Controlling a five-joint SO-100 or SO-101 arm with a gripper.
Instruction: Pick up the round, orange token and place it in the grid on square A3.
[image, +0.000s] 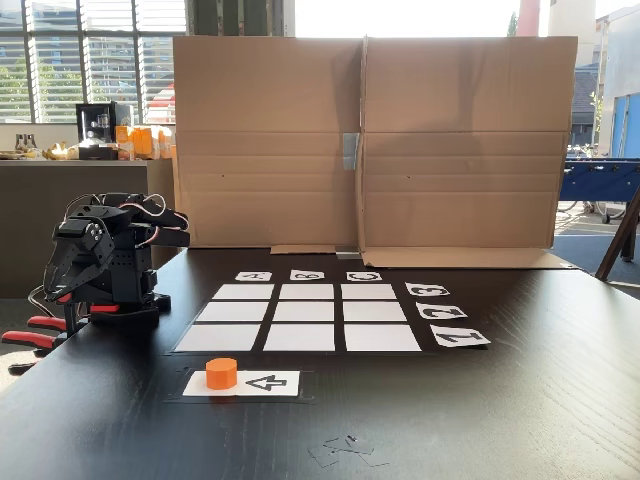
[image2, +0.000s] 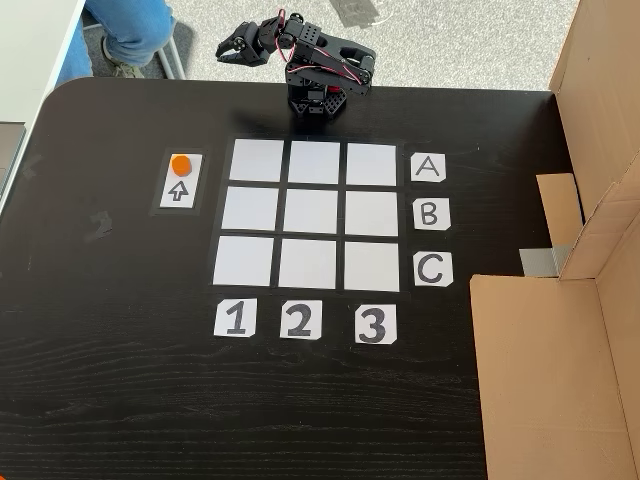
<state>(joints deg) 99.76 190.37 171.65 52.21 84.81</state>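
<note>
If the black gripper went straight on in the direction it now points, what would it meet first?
In a fixed view from above, the black two-finger gripper points left and slightly down, past the black wooden table's far edge. The way looks free there. A person's jeans-clad leg lies further off, but depth is unclear.

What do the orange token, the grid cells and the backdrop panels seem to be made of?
The token: probably plastic, matte, uniformly bright orange. The grid cells: flat white paper or card, on a darker backing that may be film. The backdrop panels: brown corrugated cardboard, with creased fold lines and flaps.
</note>
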